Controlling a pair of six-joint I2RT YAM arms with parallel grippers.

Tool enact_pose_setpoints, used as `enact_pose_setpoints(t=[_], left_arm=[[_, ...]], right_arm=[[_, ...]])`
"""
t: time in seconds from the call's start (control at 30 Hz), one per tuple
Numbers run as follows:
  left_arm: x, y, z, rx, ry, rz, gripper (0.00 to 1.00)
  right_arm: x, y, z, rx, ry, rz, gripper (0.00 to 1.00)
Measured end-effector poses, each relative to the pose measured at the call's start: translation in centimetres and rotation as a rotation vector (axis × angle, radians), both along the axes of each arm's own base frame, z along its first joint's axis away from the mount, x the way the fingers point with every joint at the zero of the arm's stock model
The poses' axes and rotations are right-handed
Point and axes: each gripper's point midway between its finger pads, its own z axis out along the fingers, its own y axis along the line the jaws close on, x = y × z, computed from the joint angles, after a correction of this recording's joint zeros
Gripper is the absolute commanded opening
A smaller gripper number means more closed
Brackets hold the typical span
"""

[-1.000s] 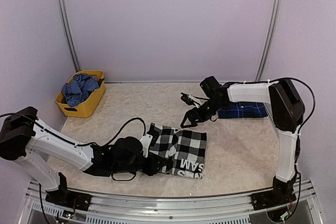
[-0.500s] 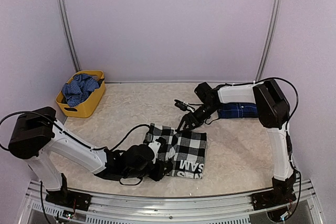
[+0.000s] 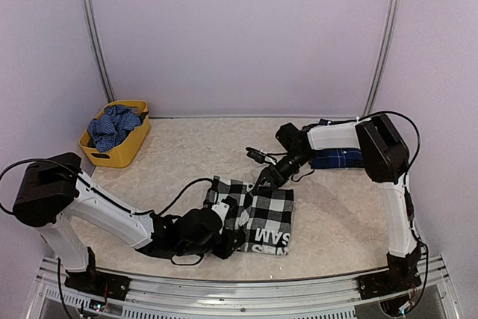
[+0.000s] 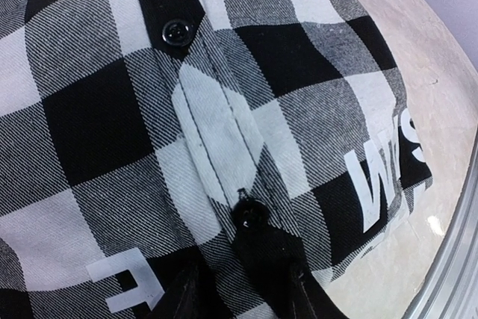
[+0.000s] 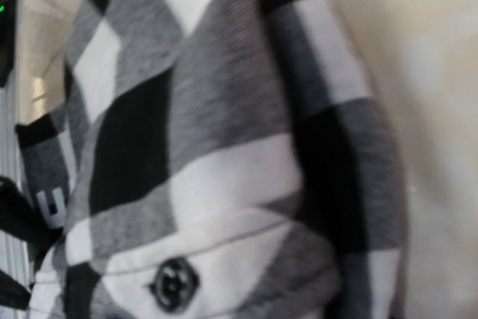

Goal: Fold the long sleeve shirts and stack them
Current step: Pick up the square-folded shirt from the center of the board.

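Shirt (image 3: 263, 213) in black-and-white check is laid folded mid-counter (image 3: 187, 147), flanked near-left by the left end effector (image 3: 230, 235) and far by the right end effector (image 3: 263, 181); the left is part open, the right closing.

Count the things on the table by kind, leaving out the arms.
Shirts: 2, the check shirt and the navy shirt
Baskets: 1, the yellow basket
Cloth bundles: 1, the blue cloth in the basket; I cannot tell what garment it is
Total: 4
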Motion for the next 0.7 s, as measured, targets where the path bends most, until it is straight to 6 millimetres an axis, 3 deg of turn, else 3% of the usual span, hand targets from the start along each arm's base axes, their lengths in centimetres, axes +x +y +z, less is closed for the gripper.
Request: enact_pose_setpoints(t=[0.27,0.43,0.57,0.7], left_arm=[[-0.4,0.3,-0.2,0.030,-0.010,-0.002,0.36],[-0.6,0.7,-0.4,0.051,-0.017,-0.003,0.36],[-0.7,0.9,-0.5,0.063,-0.023,-0.007,0.36],[-0.7,0.9,-0.5,0.068,-0.027,-0.007,0.37]], right_arm=[[-2.7,0.8,-0.4,0.046,0.057,0.054,0.63],[-5.4,2.0,-0.6,0.065,0.101,0.109,0.55],[-7.4,2.7,-0.8,0.071,0.135,0.148,0.41],[-8.1,2.3,-1.3,0.061,0.168,0.145,0.20]])
